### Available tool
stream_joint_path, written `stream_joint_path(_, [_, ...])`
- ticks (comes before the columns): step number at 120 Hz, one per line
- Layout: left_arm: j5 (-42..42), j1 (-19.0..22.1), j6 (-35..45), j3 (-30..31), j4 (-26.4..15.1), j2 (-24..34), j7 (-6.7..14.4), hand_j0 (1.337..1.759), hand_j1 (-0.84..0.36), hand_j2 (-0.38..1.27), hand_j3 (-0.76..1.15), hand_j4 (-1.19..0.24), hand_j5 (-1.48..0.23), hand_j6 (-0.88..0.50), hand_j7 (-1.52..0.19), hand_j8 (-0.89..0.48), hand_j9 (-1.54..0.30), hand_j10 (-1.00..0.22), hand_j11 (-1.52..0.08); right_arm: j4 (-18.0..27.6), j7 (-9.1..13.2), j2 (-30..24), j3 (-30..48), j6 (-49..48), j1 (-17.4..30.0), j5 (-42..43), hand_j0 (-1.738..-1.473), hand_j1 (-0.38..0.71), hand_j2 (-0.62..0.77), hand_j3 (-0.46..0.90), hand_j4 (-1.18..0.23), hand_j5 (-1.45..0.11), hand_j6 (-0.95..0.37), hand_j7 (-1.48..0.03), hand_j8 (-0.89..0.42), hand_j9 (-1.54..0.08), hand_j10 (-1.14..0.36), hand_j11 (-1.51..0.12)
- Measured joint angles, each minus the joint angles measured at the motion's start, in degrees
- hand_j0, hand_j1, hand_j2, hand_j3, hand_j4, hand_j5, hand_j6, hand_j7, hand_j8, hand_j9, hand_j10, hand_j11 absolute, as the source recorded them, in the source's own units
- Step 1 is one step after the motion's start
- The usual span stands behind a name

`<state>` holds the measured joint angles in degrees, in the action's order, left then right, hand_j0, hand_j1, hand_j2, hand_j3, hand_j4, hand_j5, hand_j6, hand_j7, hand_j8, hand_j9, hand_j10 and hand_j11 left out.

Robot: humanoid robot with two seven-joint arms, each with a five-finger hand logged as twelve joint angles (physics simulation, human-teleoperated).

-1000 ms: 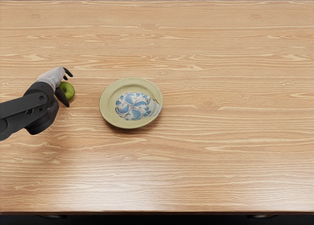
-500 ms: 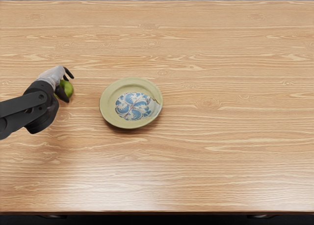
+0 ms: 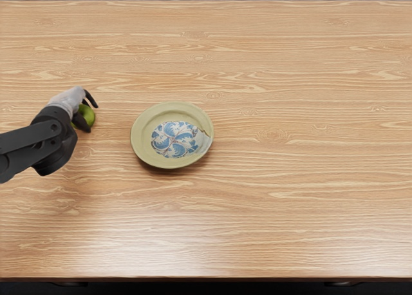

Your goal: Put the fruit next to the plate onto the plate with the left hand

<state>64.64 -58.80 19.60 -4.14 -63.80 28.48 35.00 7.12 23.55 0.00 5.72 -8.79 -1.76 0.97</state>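
Wooden table (image 3: 270, 205) bears green fruit (image 3: 88, 116) clasped in left hand (image 3: 71, 103).

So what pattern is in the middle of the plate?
Blue and white swirls, on a pale green plate; head view.

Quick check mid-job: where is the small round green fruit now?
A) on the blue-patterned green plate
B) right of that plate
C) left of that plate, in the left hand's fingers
C: the small round green fruit lies left of the blue-patterned green plate, with the left hand curled around it.
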Motion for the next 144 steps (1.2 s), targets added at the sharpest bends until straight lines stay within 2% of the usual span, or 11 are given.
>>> stream_joint_path(41, [-1.0,-0.4,-0.2,-0.5,-0.4,0.5,0.0,1.653,-0.25,0.23,0.0,-0.64,-0.89,-0.37,-0.88,-0.29,-0.88,-0.47,-0.88,0.0,0.0,0.0,0.0,0.0,-0.1,0.0,-1.658,-0.35,0.0,0.0,0.0,0.0,0.0,0.0,0.0,0.0,0.0,0.0])
stream_joint_path(56, [-1.3,-2.3,-0.3,-0.9,-1.3,0.8,-0.1,1.651,-0.23,0.16,0.0,-0.65,-0.94,-0.35,-0.92,-0.28,-0.91,-0.46,-0.92,0.0,0.0,0.0,0.0,0.0,-0.2,0.0,-1.658,-0.35,0.0,0.0,0.0,0.0,0.0,0.0,0.0,0.0,0.0,0.0])
stream_joint_path(61, [-1.4,-2.7,-0.3,-0.9,-1.6,0.8,-0.1,1.652,-0.24,0.24,0.0,-0.65,-0.95,-0.35,-0.92,-0.28,-0.91,-0.47,-0.92,0.0,0.0,0.0,0.0,0.0,-0.3,0.0,-1.658,-0.35,0.0,0.0,0.0,0.0,0.0,0.0,0.0,0.0,0.0,0.0])
stream_joint_path(66, [-1.4,-3.3,-0.4,-1.0,-1.8,0.8,-0.1,1.652,-0.24,0.19,0.0,-0.66,-0.96,-0.34,-0.92,-0.28,-0.92,-0.46,-0.93,0.0,0.0,0.0,0.0,0.0,-0.4,0.0,-1.658,-0.35,0.0,0.0,0.0,0.0,0.0,0.0,0.0,0.0,0.0,0.0])
stream_joint_path(79, [-2.4,-5.8,-0.6,-1.0,-2.2,0.6,-0.1,1.652,-0.24,0.23,0.0,-0.66,-0.98,-0.34,-0.93,-0.28,-0.93,-0.46,-0.94,0.0,0.0,0.0,0.0,0.0,-0.5,0.0,-1.658,-0.35,0.0,0.0,0.0,0.0,0.0,0.0,0.0,0.0,0.0,0.0])
stream_joint_path(92, [-3.3,-8.2,-1.1,-1.0,-2.3,0.2,0.0,1.651,-0.22,0.15,0.0,-0.66,-0.99,-0.34,-0.95,-0.27,-0.93,-0.45,-0.95,0.0,0.0,0.0,0.0,0.0,-0.6,0.0,-1.658,-0.35,0.0,0.0,0.0,0.0,0.0,0.0,0.0,0.0,0.0,0.0])
stream_joint_path(102, [-4.2,-10.3,-1.8,-0.9,-2.3,0.0,0.0,1.651,-0.22,0.15,0.0,-0.66,-1.0,-0.33,-0.96,-0.27,-0.93,-0.45,-0.95,0.0,0.0,0.0,0.1,0.0,-0.7,0.0,-1.658,-0.35,0.0,0.0,0.0,0.0,0.0,0.0,0.0,0.0,0.0,0.0])
stream_joint_path(115, [-5.7,-12.8,-2.9,-0.9,-2.3,-1.9,-0.1,1.651,-0.24,0.16,0.0,-0.66,-1.0,-0.32,-0.97,-0.25,-0.93,-0.42,-0.95,0.1,0.0,0.0,0.1,0.0,-0.9,0.0,-1.658,-0.35,0.0,0.0,0.0,0.0,0.0,0.0,0.0,0.0,0.0,0.0])
stream_joint_path(126, [-7.1,-14.6,-3.8,-0.9,-2.3,-5.1,0.0,1.653,-0.26,0.29,0.0,-0.66,-1.0,-0.33,-0.97,-0.26,-0.93,-0.44,-0.95,0.1,0.0,0.0,0.1,0.0,-1.0,0.0,-1.658,-0.35,0.0,0.0,0.0,0.0,0.0,0.0,0.0,0.0,0.0,0.0])
stream_joint_path(144, [-8.7,-14.7,-5.1,-0.8,-2.3,-10.7,-0.1,1.654,-0.25,0.33,0.0,-0.66,-1.01,-0.36,-0.97,-0.27,-0.95,-0.47,-0.94,0.2,0.0,0.0,0.1,-0.1,-1.0,0.0,-1.658,-0.35,0.0,0.0,0.0,0.0,0.0,0.0,0.0,0.0,0.0,0.0])
